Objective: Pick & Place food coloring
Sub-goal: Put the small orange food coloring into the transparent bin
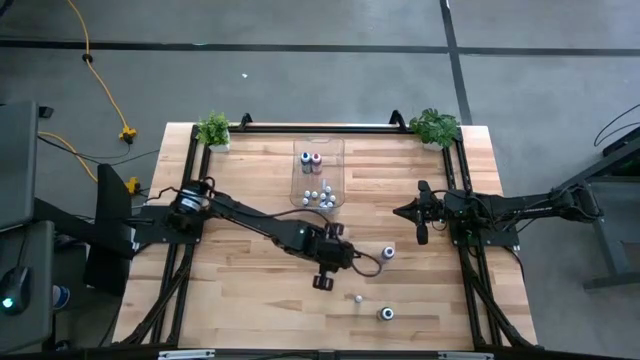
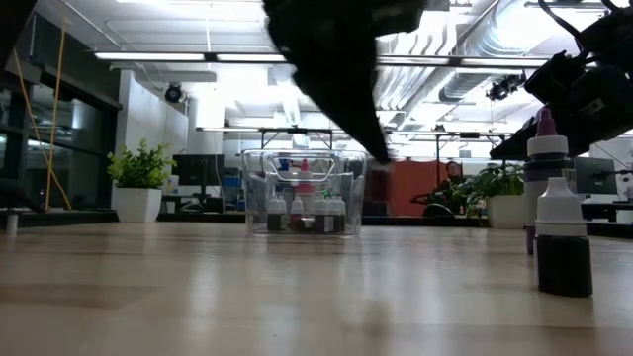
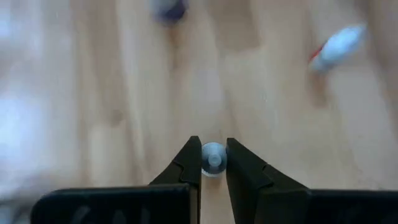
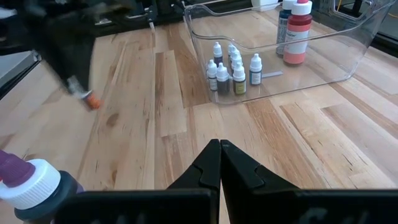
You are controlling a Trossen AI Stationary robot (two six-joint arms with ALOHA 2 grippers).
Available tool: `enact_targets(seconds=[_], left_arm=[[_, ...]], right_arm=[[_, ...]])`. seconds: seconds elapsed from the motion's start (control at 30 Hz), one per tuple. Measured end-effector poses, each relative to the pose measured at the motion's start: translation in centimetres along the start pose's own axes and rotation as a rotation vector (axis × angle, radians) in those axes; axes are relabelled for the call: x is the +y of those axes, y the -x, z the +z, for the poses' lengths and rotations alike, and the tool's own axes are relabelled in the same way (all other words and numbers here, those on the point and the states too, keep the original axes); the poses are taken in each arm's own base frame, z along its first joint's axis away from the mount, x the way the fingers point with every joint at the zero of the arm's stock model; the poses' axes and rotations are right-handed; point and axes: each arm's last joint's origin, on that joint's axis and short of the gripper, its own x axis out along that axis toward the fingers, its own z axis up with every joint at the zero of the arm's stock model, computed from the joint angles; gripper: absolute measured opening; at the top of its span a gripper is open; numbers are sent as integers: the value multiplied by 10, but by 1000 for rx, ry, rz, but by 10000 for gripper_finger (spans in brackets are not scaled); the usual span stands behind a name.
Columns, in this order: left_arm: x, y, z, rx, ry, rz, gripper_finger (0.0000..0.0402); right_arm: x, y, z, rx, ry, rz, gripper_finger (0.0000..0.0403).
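My left gripper [image 1: 340, 262] hangs over the middle of the table, shut on a tiny food coloring bottle [image 3: 213, 158] with a white cap and an orange lower end [image 4: 91, 101]. Still on the wood are a purple-tipped bottle [image 1: 388, 253], a small white one [image 1: 358, 298] and another bottle [image 1: 386, 314]. Several more tiny bottles [image 4: 231, 67] and two larger ones [image 4: 296, 34] stand inside the clear bin [image 1: 318, 175] at the far middle. My right gripper [image 4: 219, 148] waits shut at the table's right side, touching nothing. My left gripper pinches the tiny bottle between its two fingertips [image 3: 189, 163], at the cap end [image 3: 213, 154]. The fingers slant down from the table's left. The bottle's orange end [image 4: 91, 101] sticks out below the fingers, and the bottle is lifted clear of the table.
Two potted plants [image 1: 212, 130] [image 1: 434, 126] stand at the far corners. In the low view a dark bottle with a white cap [image 2: 564, 237] and a taller purple-tipped one [image 2: 544, 148] stand close by on the right. Black frame rails [image 1: 320, 127] run along the table's edges.
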Motion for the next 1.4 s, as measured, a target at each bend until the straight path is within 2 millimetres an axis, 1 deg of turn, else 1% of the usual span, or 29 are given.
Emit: enact_targets(seconds=[0.03, 0.1, 0.17, 0.33, 0.43, 0.67, 0.8, 0.93, 1.03, 1.13, 1.27, 1.4], left_arm=[[1, 5, -3, 26, -4, 18, 33], [5, 12, -1, 19, 6, 33, 32], [8, 23, -3, 45, 10, 58, 31], [13, 55, -3, 43, 8, 98, 31], [18, 80, -4, 27, 14, 122, 31], [31, 146, -2, -117, 56, 182, 34], [42, 172, -4, -176, 114, 269, 44], [54, 182, -7, -201, 190, 356, 42], [65, 181, -7, -202, 256, 377, 41], [77, 179, -9, -202, 343, 454, 43], [96, 173, -14, -192, 498, 549, 43], [114, 174, -19, -206, 667, 593, 44]], right_arm=[[0, 0, 0, 0, 0, 0, 0], [0, 0, 0, -1, 0, 0, 0], [0, 0, 0, -2, 0, 0, 0], [0, 0, 0, -1, 0, 0, 0], [0, 0, 0, -1, 0, 0, 0], [0, 0, 0, -1, 0, 0, 0], [0, 0, 0, -1, 0, 0, 0], [0, 0, 0, -1, 0, 0, 0], [0, 0, 0, 0, 0, 0, 0], [0, 0, 0, -1, 0, 0, 0], [0, 0, 0, -1, 0, 0, 0], [0, 0, 0, -1, 0, 0, 0]])
